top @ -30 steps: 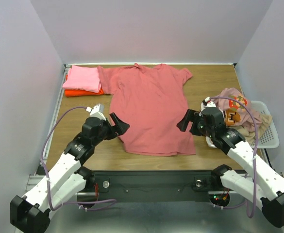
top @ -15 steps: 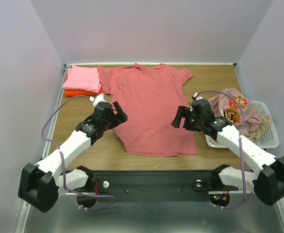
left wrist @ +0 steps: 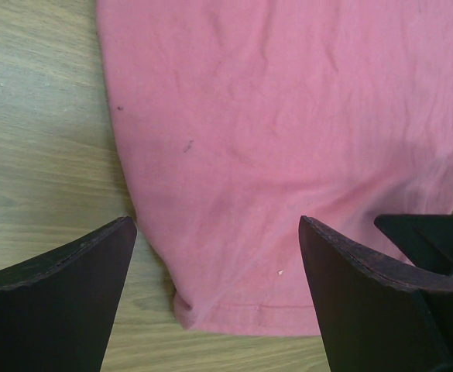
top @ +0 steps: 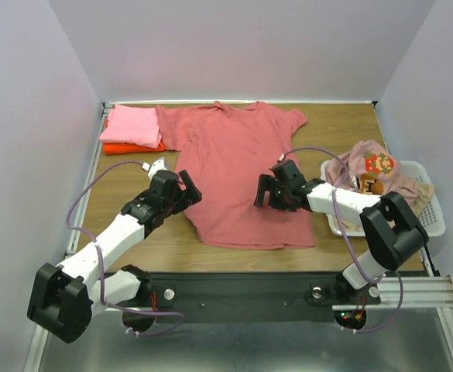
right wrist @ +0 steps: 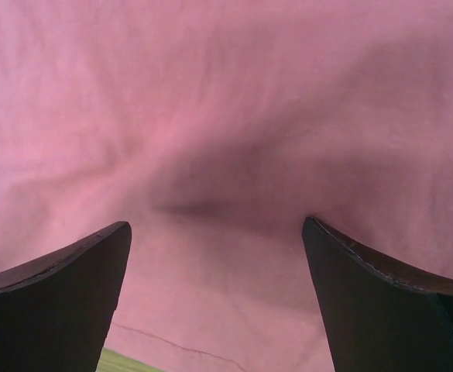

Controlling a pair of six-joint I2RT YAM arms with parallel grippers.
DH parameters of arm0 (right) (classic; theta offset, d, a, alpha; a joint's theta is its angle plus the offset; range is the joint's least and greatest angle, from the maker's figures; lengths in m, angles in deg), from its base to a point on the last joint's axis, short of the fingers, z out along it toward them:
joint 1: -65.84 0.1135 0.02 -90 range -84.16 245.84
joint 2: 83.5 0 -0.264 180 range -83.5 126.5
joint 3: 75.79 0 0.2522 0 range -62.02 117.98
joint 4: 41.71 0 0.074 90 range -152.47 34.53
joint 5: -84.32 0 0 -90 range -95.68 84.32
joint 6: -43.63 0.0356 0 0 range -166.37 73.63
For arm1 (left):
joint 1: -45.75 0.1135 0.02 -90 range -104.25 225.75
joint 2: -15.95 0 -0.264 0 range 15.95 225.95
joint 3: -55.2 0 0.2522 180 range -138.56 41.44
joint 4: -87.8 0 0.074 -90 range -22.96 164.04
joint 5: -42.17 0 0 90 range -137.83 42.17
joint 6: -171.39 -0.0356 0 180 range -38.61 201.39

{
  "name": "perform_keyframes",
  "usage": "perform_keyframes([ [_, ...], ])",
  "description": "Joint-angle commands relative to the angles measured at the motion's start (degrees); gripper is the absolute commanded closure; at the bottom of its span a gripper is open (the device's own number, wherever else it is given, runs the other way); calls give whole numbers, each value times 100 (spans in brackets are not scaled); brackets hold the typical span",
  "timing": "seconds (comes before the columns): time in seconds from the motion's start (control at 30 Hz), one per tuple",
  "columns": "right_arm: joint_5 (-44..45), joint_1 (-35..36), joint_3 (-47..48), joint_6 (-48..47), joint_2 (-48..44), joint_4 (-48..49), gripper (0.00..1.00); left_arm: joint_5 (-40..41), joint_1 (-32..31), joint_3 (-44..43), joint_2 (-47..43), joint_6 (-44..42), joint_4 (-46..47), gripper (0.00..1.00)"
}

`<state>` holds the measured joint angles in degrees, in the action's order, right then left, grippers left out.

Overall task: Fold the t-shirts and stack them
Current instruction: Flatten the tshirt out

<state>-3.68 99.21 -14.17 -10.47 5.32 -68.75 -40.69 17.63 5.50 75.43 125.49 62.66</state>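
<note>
the left arm (top: 110, 242) and the right arm (top: 341, 200) are white tubes with big black joints. a thin purple cable (top: 87, 192) loops along each one. the left gripper (top: 190, 190) and the right gripper (top: 262, 194) are black. up close, the fingers (left wrist: 56, 310) are dark pointy wedges with pale, scuffed edges.

Spread t-shirt (top: 241, 167) centre — folded stack (top: 132, 129) behind-left, basket (top: 437, 217) right.

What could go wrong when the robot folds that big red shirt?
The right gripper hangs open well inside the flat rose-red cloth t-shirt, the left gripper at its edge; uneven grabs might fold it crooked. Its sleeve seems to touch the folded light pink shirt, so pulling could disturb that stack.
</note>
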Motion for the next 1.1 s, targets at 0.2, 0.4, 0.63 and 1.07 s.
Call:
perform_keyframes([
  [0.2,1750,-795,373,391,575,-210,0,130,-9,-27,-121,-77,30,2],
  [0.4,1321,-990,856,-196,681,-237,0,139,-9,-44,-34,-112,74,2],
  [0.63,873,-622,1217,-830,119,-175,0,130,-9,-562,677,-445,618,2],
  [1.07,564,-23,374,-330,-137,-122,0,-46,298,-3962,4648,-1413,506,2],
])
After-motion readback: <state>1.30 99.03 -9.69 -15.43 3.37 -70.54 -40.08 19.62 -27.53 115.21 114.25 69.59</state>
